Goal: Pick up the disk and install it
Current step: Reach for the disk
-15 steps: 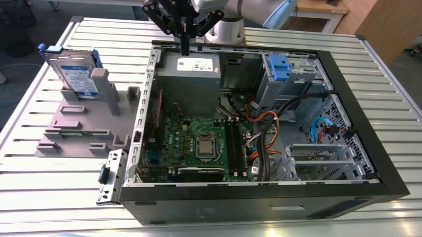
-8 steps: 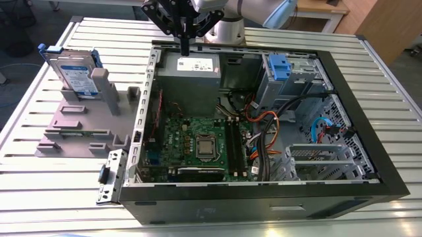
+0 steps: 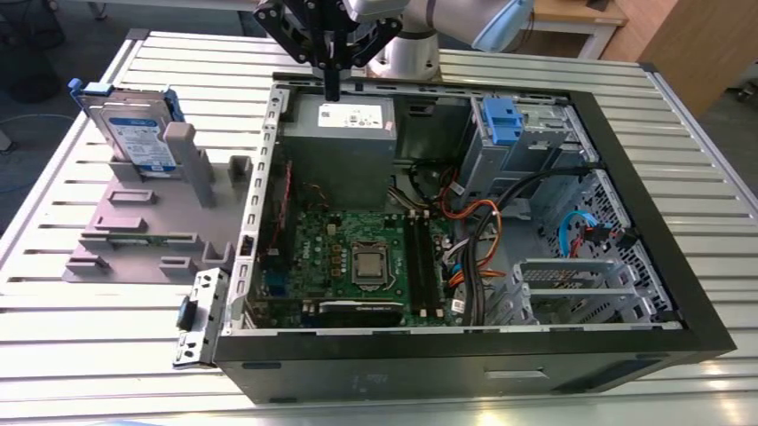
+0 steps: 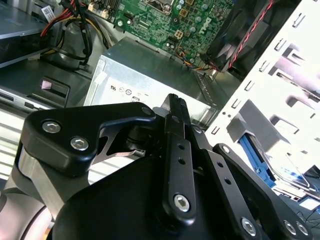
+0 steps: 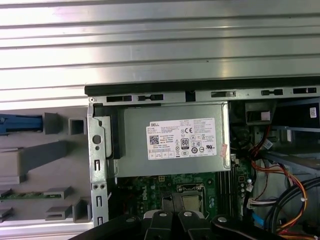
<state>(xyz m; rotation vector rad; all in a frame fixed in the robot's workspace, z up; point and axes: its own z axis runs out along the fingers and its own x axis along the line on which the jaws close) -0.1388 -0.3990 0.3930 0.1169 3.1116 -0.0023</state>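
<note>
Fingers (image 3: 333, 78) are pressed together with nothing between them, on my one gripper (image 3: 333, 96), which hangs point-down over the far edge of the power supply (image 3: 343, 151) inside the open computer case (image 3: 701, 330).

I count one disk (image 3: 133, 133). It stands upright on edge in the grey stand (image 3: 130, 222), on the bench (image 3: 71, 355) at the exterior view's left, outside the case and well apart from the gripper. There is also one stand, one case, one power supply, one motherboard (image 3: 343, 257), and one blue bracket (image 3: 502, 120) in the drive bay at the case's far corner.

The exterior view gives me the disk's face, with its white-and-blue label inside the blue frame. In the first wrist view I get the disk (image 5: 20, 123) edge-on as a blue strip beside the stand's posts (image 5: 50, 155). That view looks straight down on the power supply (image 5: 170, 140) and its single white label of small print and round marks. In the second wrist view the closed fingers (image 4: 176, 117) rise as one narrow black bar in front of the power supply (image 4: 145, 70).
</note>
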